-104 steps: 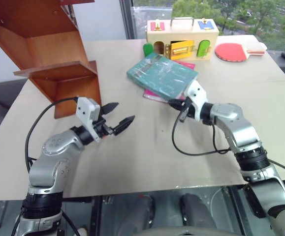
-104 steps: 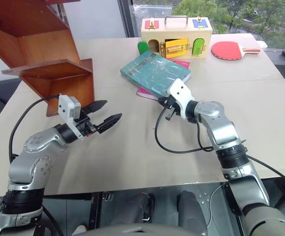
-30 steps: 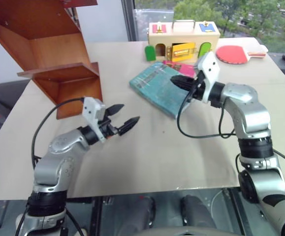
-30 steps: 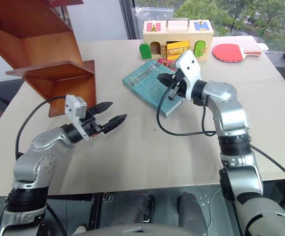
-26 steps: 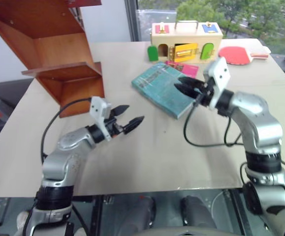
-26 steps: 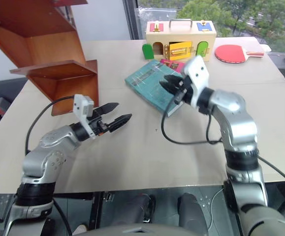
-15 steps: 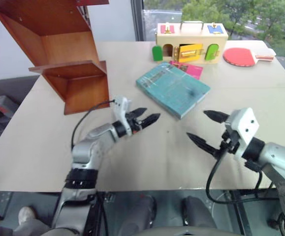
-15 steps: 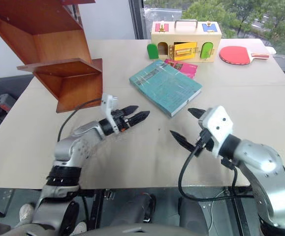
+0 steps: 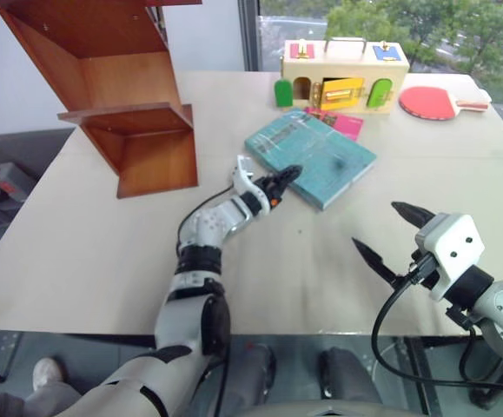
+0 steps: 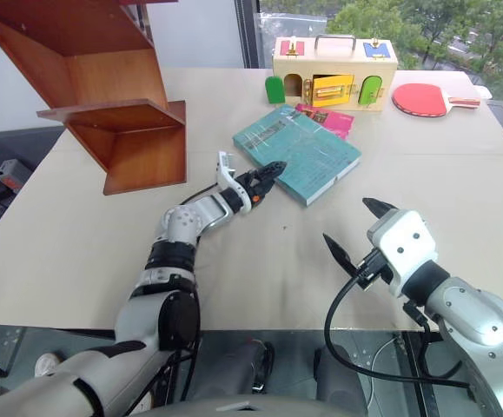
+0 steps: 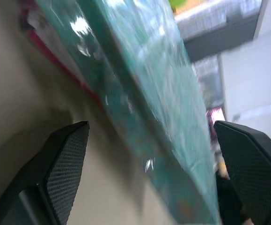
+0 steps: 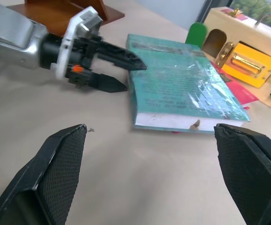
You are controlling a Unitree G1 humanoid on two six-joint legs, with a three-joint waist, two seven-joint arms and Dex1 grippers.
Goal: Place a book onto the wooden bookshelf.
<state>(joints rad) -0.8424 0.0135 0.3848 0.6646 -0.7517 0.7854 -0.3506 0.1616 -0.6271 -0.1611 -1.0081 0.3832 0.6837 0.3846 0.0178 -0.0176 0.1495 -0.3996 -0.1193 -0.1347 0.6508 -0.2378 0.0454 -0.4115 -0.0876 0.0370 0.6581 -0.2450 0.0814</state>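
Observation:
The teal-green book (image 9: pixel 314 156) lies flat on the table, its far end resting on a thinner pink book (image 9: pixel 345 124). My left gripper (image 9: pixel 282 177) is open at the book's near left corner. In the right wrist view one finger (image 12: pixel 126 59) lies over the cover and the other sits beside the edge at table level. In the left wrist view the book (image 11: pixel 144 79) fills the gap between the fingers. My right gripper (image 9: pixel 380 230) hangs open and empty, well short of the book by the table's near edge. The wooden bookshelf (image 9: pixel 121 95) stands at the far left.
A pale yellow box with coloured doors (image 9: pixel 342 74) stands at the back of the table, and a red paddle (image 9: pixel 433 98) lies to its right. Bare tabletop (image 9: pixel 103 243) stretches between the bookshelf and the near edge.
My right gripper has let go of the book, opened and pulled back toward the near edge. My left gripper has rolled and reached forward to the book's corner.

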